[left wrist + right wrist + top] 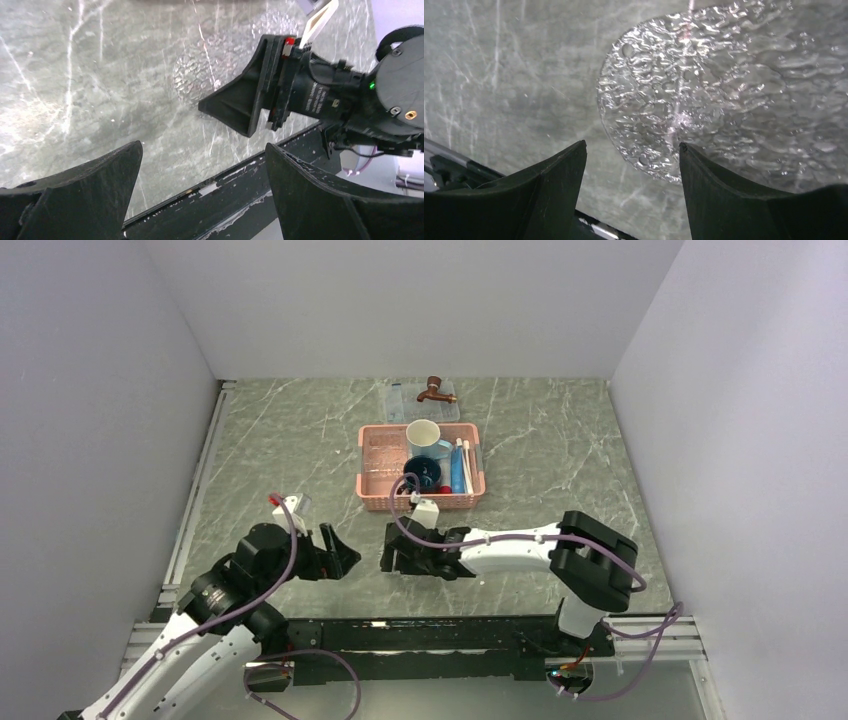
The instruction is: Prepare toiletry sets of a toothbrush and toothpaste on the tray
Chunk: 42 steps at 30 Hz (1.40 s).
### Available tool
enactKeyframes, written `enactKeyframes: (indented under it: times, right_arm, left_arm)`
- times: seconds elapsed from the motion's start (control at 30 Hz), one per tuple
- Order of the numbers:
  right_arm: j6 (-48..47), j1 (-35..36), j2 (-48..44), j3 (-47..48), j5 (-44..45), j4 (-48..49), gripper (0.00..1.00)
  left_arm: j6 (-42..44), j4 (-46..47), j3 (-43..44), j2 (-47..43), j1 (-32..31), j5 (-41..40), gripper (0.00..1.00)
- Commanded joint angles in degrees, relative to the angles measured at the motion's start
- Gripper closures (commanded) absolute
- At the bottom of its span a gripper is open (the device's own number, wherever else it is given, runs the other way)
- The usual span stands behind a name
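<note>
1. Nearest of all, a black metal rail (215,197) with a scuffed pale edge runs along the table's near side, just below both grippers.
2. The left gripper (203,149) has its black wedge jaws spread fully wide with nothing between them. It hangs well above bare stone.
3. The right gripper (632,146) reaches in from the right and faces the left one. Its jaws are parted a good way and are not closed on anything. One finger is over bare stone and the other overlaps the tray's edge. Whether that finger touches the plastic cannot be told.
4. The small shallow tray of clear dimpled plastic (684,90) lies flat on the table beneath the right gripper, close to the rail. Its rounded corner shows in the gap between the right gripper's jaws.
5. A strip of the grey-green marbled tabletop (560,460) separates the grippers from the basket. Wider stretches run left and right to the white walls (90,390).
6. Mid-table sits a pink lattice plastic basket (420,504). Along its right side lie a bright light-blue toothpaste tube (457,470) and, just beside it, slim pale toothbrush sticks (467,462).
7. Also in the basket are a white mug (422,434), a dark blue mug (425,476) and some clear dimpled plastic (382,455) in its left half.
8. Farthest back, near the rear wall, a larger clear tray (400,400) carries a brown tap-shaped object (436,390).
</note>
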Motion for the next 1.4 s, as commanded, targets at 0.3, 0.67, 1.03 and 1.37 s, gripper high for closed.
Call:
enactKeyframes:
  times: [0.3, 0.67, 1.03, 1.37]
  right_arm:
    - [3.4, 2.7, 3.1, 6.5, 2.8, -2.3, 0.3]
    - [0.1, 1.5, -15.0, 0.3, 15.7, -16.3, 0.3]
    - [-10.0, -12.1, -29.5, -11.8, 11.1, -19.8, 0.29]
    - [-17.1, -22.9, -34.3, -18.6, 3.5, -15.6, 0.29]
  left_arm:
    - [-2.7, -5.1, 4.1, -4.6, -0.2, -7.4, 0.01]
    - [-2.3, -1.0, 2.5, -1.7, -0.2, -4.2, 0.01]
    - [-1.3, 9.3, -0.9, 8.0, -0.2, 1.2, 0.01]
    - [-0.3, 20.7, -2.7, 21.3, -0.1, 4.2, 0.01]
